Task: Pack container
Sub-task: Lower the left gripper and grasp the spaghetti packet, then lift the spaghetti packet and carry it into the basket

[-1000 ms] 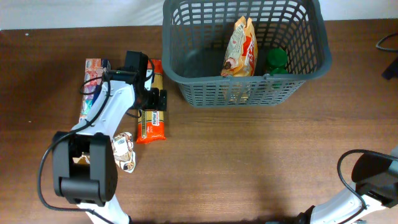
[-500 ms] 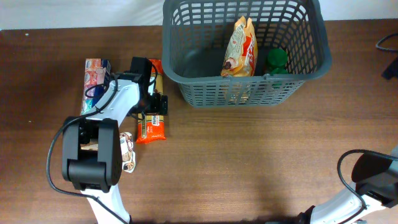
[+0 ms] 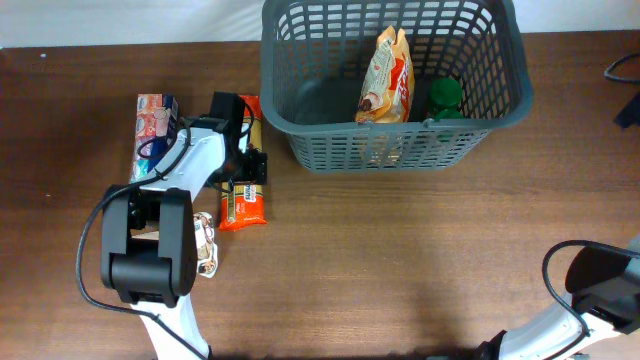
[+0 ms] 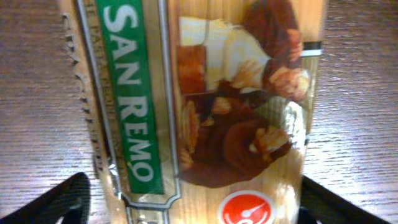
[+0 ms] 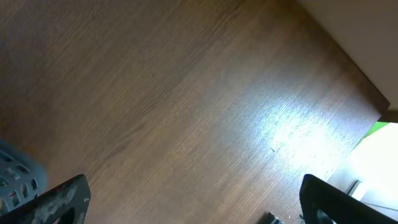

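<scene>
The left gripper (image 4: 195, 186) is hanging low over a San Remo pasta packet (image 4: 205, 106), its fingers (image 4: 62, 202) spread wide and straddling the packet's two long edges; whether they are touching it cannot be told. The packet is lying flat on the wooden table (image 3: 400, 260), just left of the dark grey shopping basket (image 3: 330, 150), which is sitting at the far edge, right of centre. Inside the basket an orange snack bag (image 3: 387, 75) is standing upright beside a green item (image 3: 445, 97). A colourful box (image 3: 150, 125) is lying left of the arm, and a crumpled wrapper (image 3: 202, 245) is lying nearer. The right gripper (image 5: 194, 186) is hovering over bare table, fingers spread, gripping nothing.
</scene>
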`<action>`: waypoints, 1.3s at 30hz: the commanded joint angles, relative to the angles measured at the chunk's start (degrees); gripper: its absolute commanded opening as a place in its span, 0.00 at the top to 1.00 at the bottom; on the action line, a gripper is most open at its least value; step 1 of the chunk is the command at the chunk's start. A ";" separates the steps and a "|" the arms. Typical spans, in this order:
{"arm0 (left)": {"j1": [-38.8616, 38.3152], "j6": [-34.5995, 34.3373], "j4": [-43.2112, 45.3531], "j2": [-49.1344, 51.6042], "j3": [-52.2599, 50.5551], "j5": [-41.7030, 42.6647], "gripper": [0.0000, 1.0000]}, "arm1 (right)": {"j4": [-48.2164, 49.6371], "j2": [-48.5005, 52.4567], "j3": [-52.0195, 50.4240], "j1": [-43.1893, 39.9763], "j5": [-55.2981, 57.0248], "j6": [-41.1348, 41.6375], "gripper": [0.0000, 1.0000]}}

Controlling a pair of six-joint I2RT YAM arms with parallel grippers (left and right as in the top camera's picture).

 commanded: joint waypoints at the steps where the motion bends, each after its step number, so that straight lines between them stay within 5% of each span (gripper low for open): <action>1: 0.04 -0.44 0.24 0.61 1.01 -0.66 0.18 | 0.00 0.00 -0.20 -0.24 0.92 0.70 0.01; 6: 0.04 -0.44 0.44 0.72 0.90 -0.66 0.23 | 0.02 0.00 -0.20 -0.24 0.92 0.70 0.01; 10: 0.04 -1.25 0.46 1.40 0.90 -0.66 0.66 | 0.00 0.00 -0.20 -0.22 0.92 0.70 0.01; 14: 0.04 -2.08 0.44 2.97 0.79 0.74 0.69 | 0.02 0.00 -0.20 -0.24 0.92 0.72 0.01; 18: 0.04 -2.08 0.39 5.29 0.79 3.41 0.98 | 0.00 0.00 -0.20 -0.22 0.92 0.70 0.01; 30: 1.84 -3.67 -2.86 2.23 6.56 2.64 0.98 | 0.00 0.00 -0.20 -0.24 0.92 0.70 0.01; 39: 7.69 -6.08 -4.83 -12.46 18.53 -5.14 0.98 | 0.00 0.00 -0.20 -0.24 0.92 0.70 0.01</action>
